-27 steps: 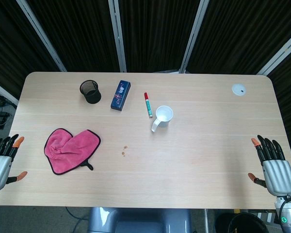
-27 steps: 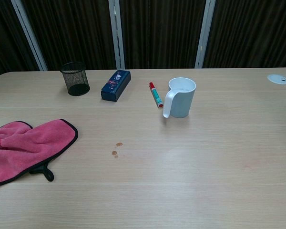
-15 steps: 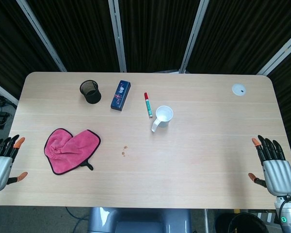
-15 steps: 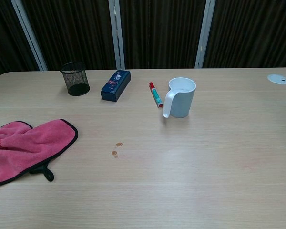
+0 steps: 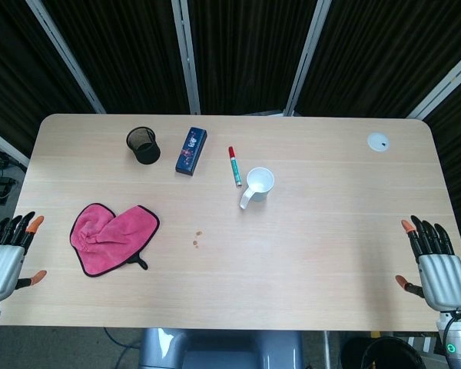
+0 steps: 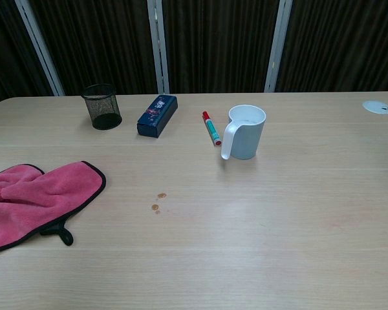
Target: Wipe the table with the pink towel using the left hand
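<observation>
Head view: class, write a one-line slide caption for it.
Pink towel lies untouched on the table; the open left hand waits beside it.

Both the left hand [image 5: 1,261] and right hand [image 5: 439,273] have silver-grey ribbed backs, black fingers [image 5: 426,234] and orange tips.
</observation>
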`<state>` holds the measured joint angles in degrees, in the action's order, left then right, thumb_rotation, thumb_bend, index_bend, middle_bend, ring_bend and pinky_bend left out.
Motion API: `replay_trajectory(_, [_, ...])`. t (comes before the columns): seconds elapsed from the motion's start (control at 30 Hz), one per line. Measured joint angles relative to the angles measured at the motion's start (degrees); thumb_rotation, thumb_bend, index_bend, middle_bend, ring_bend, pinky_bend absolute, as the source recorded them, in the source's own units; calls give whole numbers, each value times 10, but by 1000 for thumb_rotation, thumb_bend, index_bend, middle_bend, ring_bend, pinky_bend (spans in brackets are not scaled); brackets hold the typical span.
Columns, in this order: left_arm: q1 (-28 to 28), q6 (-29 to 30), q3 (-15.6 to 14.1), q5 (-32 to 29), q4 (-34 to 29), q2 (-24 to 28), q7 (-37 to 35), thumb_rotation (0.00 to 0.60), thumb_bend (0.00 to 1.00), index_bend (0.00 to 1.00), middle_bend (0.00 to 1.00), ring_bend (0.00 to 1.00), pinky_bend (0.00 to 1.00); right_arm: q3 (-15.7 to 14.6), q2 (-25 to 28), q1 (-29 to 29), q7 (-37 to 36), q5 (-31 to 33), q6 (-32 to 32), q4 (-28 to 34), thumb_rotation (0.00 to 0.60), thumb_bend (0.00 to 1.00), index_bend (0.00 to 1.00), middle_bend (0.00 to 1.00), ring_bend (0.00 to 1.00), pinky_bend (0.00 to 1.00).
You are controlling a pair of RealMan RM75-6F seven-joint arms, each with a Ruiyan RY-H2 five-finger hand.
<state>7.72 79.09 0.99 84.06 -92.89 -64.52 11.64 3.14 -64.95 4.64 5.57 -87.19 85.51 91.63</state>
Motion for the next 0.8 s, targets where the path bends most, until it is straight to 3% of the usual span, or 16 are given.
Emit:
replay_trajectory(0.1, [13,-19,3,-2,11,-9,7,600,0,72,12,21,121,1,1,-1,-1,1,1,1,600,0,0,0,0,0])
replay_trajectory(0.23, [39,-62,8,-8,43,-29,20,600,23,197,105,97,204,0,0,0,0,2,-2,1,600,0,0,0,0,0])
replay_trajectory(0.53, [113,-184,23,-53,144,-115,58,600,37,241,143,118,223,0,-2,0,-1,2,-5,-1,600,0,0,0,0,0])
replay_trajectory(0.8, [154,-246,35,-105,204,-173,103,600,59,261,160,131,233,4,1,-1,-16,8,-2,-3,600,0,0,0,0,0])
